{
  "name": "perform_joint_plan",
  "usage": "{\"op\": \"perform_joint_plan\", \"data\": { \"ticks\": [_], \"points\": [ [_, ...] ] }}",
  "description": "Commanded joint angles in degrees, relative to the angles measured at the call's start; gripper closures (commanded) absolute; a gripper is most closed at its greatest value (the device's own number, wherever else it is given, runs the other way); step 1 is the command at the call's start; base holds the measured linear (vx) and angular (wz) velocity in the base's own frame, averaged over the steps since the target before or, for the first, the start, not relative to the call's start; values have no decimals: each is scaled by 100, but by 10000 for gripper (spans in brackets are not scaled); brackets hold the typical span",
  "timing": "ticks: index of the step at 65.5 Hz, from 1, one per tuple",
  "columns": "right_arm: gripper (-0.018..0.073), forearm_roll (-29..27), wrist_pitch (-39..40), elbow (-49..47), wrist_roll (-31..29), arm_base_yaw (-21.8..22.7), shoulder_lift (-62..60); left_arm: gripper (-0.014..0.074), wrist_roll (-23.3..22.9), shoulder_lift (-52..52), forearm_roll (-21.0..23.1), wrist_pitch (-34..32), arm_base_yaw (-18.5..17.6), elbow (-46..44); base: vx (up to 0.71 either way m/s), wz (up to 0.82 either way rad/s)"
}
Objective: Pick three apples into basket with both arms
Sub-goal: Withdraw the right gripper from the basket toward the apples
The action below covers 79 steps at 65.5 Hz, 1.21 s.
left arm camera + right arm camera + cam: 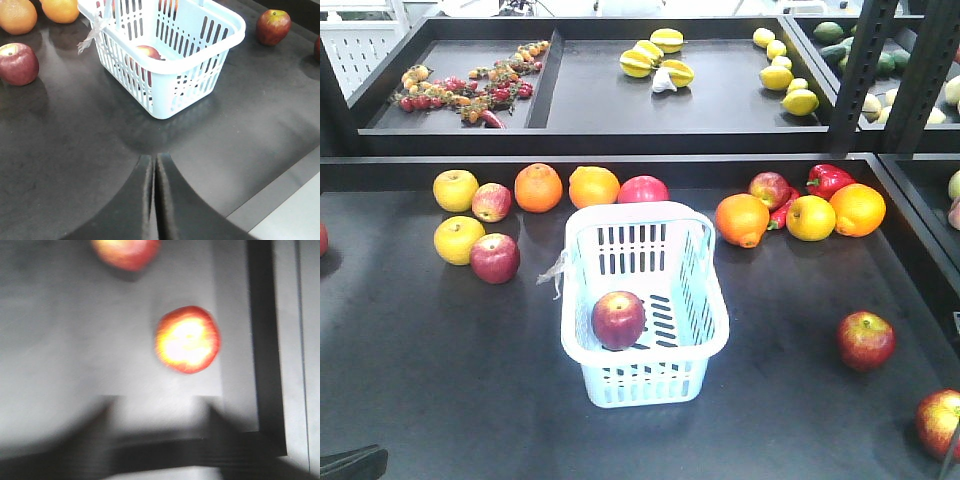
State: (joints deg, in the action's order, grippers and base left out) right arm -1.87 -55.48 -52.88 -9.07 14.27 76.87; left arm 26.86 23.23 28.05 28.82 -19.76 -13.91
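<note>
So, one red apple (618, 319) is already sat inside the pale blue basket (582, 300), toward its near-left corner. It can be spotted through the slotted wall in the left wrist view too. The basket is parked upright in the middle of the dark surface (420, 380), with a little whitish tag (554, 270) hung off its left side.

The left gripper (154, 200) is seen with its jaws pressed flat together and nothing held. It's hovering over bare surface just in front of the basket's near corner. Only a dark sliver of it is caught at the bottom-left of the front view.

The right gripper (157, 405) is shown in a badly blurred view, but its two fingers can be made out spread apart with nothing between them. A second apple (187, 339) is seen just beyond them, not touched, close to the raised black edge (262, 340) of the surface. A third apple (126, 252) is cut off at the top of that view. Both are found well to the right of the basket.

Left of the basket, another apple (495, 257) is pushed up against a yellow fruit (458, 239). Along the back, oranges (538, 187), more apples and a red pepper (828, 180) are lined up.
</note>
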Motion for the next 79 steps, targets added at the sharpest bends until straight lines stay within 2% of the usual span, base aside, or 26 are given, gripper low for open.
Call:
{"op": "perform_joint_plan", "data": {
  "ticks": [1, 4, 19, 38, 62, 79],
  "points": [
    [-106, 59, 323, -121, -9, 101, 81, 604, -59, 43, 145, -382, -28, -130, 0, 0],
    [-169, 68, 341, -121, 36, 113, 212, 604, -59, 43, 150, -382, -28, -130, 0, 0],
    [-155, 643, 496, -121, 613, 113, 1028, 604, -59, 43, 150, -377, -28, -130, 0, 0],
    [-122, 644, 707, -158, 753, 113, 1971, 604, -59, 43, 150, -377, -28, -130, 0, 0],
    [-104, 644, 748, -533, 907, 113, 2595, 604, -59, 43, 150, -377, -28, -130, 0, 0],
    [-94, 849, 845, -619, 1068, 113, 3006, 604, -59, 43, 145, -376, -28, -130, 0, 0]
  ]
}}
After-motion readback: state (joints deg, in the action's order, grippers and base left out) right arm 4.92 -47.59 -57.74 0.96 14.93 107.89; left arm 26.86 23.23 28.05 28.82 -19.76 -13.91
